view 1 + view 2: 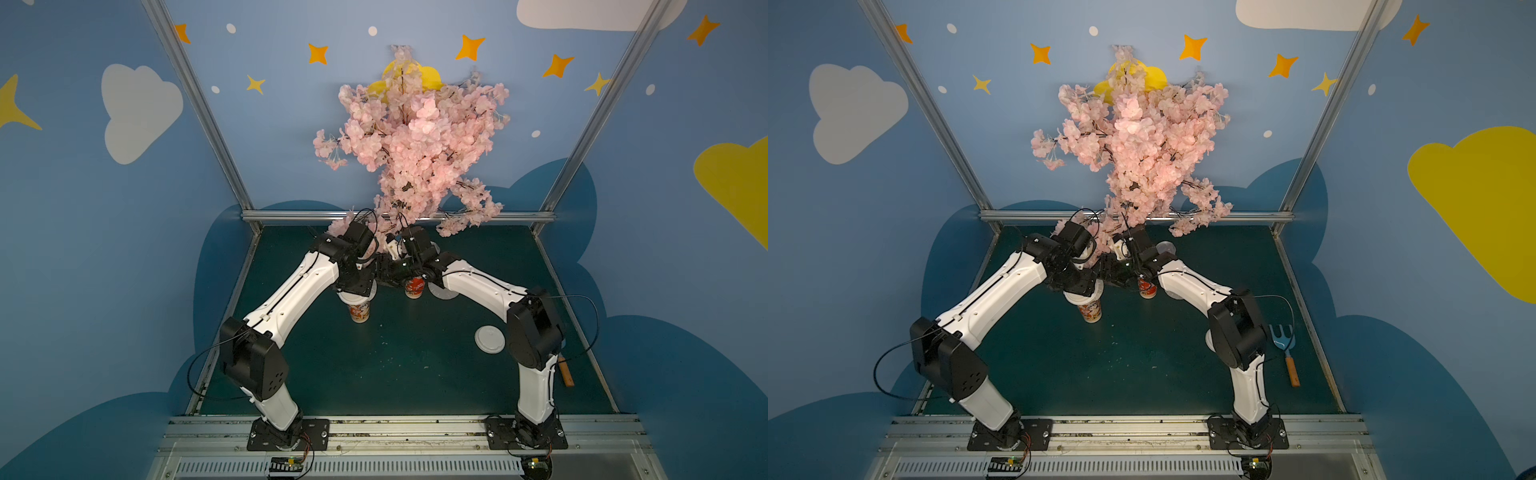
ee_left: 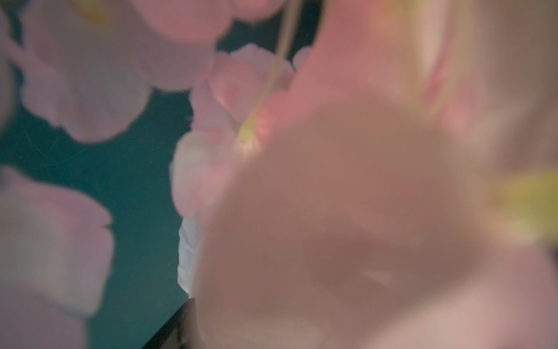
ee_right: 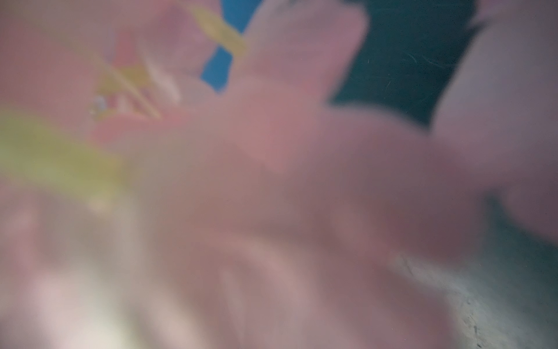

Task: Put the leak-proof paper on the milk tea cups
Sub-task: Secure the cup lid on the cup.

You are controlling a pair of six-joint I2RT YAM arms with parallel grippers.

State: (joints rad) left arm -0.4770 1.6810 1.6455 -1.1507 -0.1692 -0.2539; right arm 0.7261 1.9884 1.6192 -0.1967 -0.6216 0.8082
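**A:** What stood leftmost on the dark green mat point(image 1: 399, 374)?

**B:** The left milk tea cup point(image 1: 360, 311), a tapered paper cup with red-orange print and a cream base; it stood upright, long axis vertical, mouth upward. A leak-proof paper point(image 1: 352, 299), thin, white and round, lay flat across that mouth and overhung the rim; the cup's inside was hidden.

**A:** And the left gripper point(image 1: 356, 286)?

**B:** It hung directly over that paper; how far its jaws were parted could not be told, since the black wrist covered them from above. Blurred pink petals of the blossom tree point(image 1: 415, 145) filled much of the left wrist view, beside green mat and a crinkled white sliver.

**A:** Farther right?

**B:** The right milk tea cup point(image 1: 414, 287), likewise upright; the right gripper point(image 1: 395, 272) covered its mouth, so any cover or contents stayed hidden. That gripper's opening could not be judged either. Just beside that cup a pale flat disc point(image 1: 444, 291) lay half under the right arm; paper or lid, unclear. A smooth round white lid point(image 1: 490, 338) with a raised rim lay well apart; a blue rake point(image 1: 1282, 338) with an orange handle lay rightmost, tines toward the back.
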